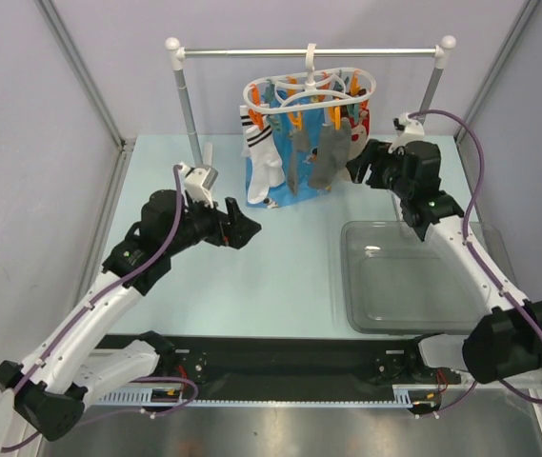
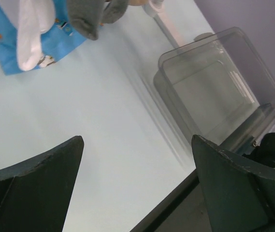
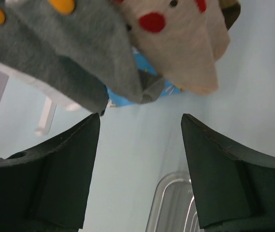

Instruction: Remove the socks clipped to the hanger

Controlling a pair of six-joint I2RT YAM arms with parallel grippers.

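The white oval hanger [image 1: 309, 92] hangs from a rail by its hook, with orange clips [image 1: 294, 122] holding socks. A white sock with black stripes [image 1: 261, 152] hangs at the left, a grey sock [image 1: 331, 157] in the middle and a beige sock with red marks [image 1: 352, 129] at the right. My right gripper [image 1: 359, 164] is open and empty just right of and below the socks. In its wrist view the grey sock [image 3: 65, 43] and the beige sock [image 3: 180, 38] hang just above the open fingers [image 3: 55, 164]. My left gripper [image 1: 244, 227] is open and empty, raised, in front of the white sock [image 2: 31, 29].
A blue cartoon-print cloth [image 1: 275, 193] hangs behind the socks. The silver rail [image 1: 251, 51] stands on two white-capped posts at the back. A clear plastic tray [image 1: 423, 276] sits on the table at the right and also shows in the left wrist view [image 2: 219, 92]. Walls enclose both sides.
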